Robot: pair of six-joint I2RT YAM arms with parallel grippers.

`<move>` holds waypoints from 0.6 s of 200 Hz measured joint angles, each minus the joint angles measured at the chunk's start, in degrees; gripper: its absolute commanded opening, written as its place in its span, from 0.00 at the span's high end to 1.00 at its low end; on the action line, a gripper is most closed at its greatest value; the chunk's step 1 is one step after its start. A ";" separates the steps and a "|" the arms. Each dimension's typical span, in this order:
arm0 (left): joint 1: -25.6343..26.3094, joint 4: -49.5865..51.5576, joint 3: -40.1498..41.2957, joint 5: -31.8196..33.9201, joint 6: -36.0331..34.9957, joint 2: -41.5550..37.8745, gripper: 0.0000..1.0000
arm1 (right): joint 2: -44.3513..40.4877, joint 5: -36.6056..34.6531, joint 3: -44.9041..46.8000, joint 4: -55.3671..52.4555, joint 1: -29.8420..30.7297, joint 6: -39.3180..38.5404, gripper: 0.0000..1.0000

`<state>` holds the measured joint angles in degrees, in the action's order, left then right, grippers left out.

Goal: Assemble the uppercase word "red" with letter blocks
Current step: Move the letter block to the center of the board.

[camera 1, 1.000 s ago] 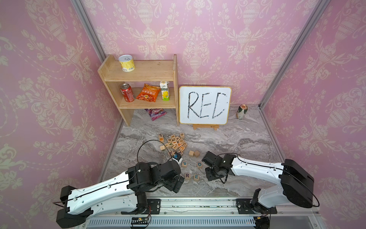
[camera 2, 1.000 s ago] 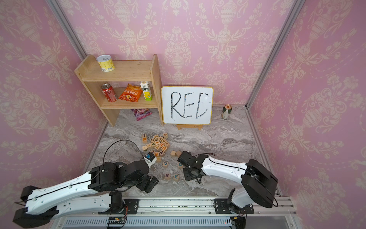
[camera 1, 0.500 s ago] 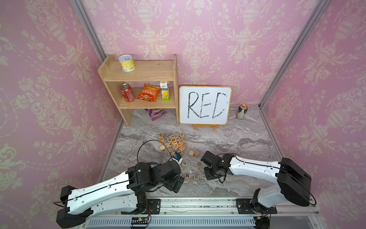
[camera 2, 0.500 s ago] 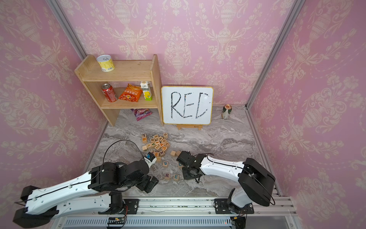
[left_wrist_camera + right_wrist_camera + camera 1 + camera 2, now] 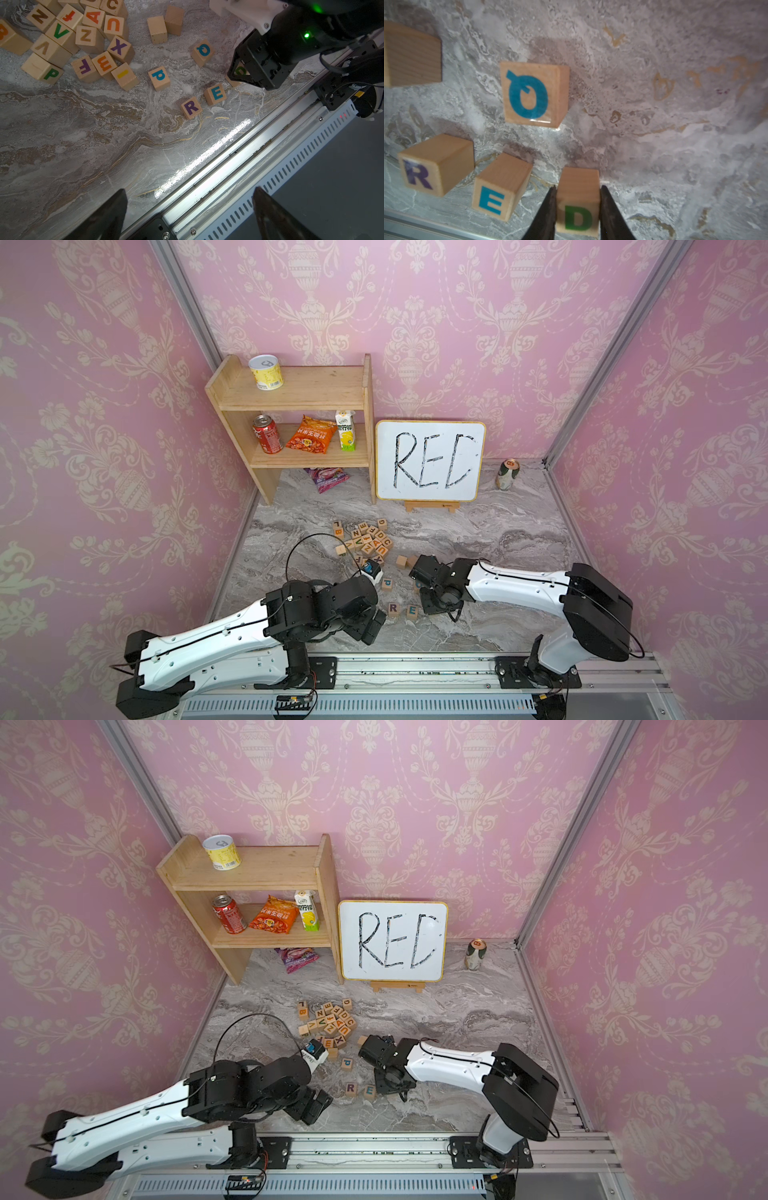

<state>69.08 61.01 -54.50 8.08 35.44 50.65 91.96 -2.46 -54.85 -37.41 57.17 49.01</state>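
Note:
Near the front edge, the purple R block (image 5: 393, 608) and the blue E block (image 5: 412, 610) lie side by side on the marble table, also seen in the other top view as R (image 5: 351, 1088) and E (image 5: 369, 1091). My right gripper (image 5: 578, 188) is shut on the green D block (image 5: 577, 207), low over the table just right of the E block (image 5: 492, 202). In both top views the gripper head (image 5: 434, 601) hides the D. The left wrist view shows part of the D block (image 5: 239, 71) under it. My left gripper (image 5: 189, 190) stands open and empty over the front rail, left of the R.
A pile of letter blocks (image 5: 363, 541) lies mid-table, with a blue P block (image 5: 386, 584), a blue Q block (image 5: 529, 95) and two blank blocks (image 5: 401, 561) nearer. At the back stand a whiteboard (image 5: 430, 460), a wooden shelf (image 5: 299, 406) and a can (image 5: 508, 475). The metal rail (image 5: 415, 668) borders the front.
The right gripper's jaws have closed onto the D block, and its wrist has edged slightly left toward the E. The left arm has not moved.

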 measured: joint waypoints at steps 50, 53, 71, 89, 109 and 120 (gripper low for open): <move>0.00 0.00 0.00 -0.20 -0.59 -0.26 0.05 | 1.90 -1.22 -1.88 -0.04 1.31 1.97 0.77; 0.00 0.02 0.00 -0.22 -0.61 -0.33 0.05 | 1.97 -1.27 -1.99 -0.17 1.40 2.10 0.77; 0.00 0.02 0.00 -0.22 -0.74 -0.76 0.05 | 2.19 -1.60 -2.23 -0.39 1.55 2.29 0.73; 0.00 0.02 0.00 -0.22 -1.09 -0.92 0.05 | 2.21 -1.86 -2.32 -0.52 1.77 2.40 0.66; 0.00 0.02 0.00 -0.22 -1.16 -0.92 0.05 | 2.36 -2.05 -2.36 -0.61 1.99 2.99 0.54; 0.00 0.02 0.00 -0.22 -1.31 -0.92 0.05 | 2.54 -2.10 -2.36 -0.90 2.14 2.91 0.46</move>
<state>69.08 61.04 -54.50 7.86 34.13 49.74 94.50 -4.56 -57.21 -38.30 59.31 51.92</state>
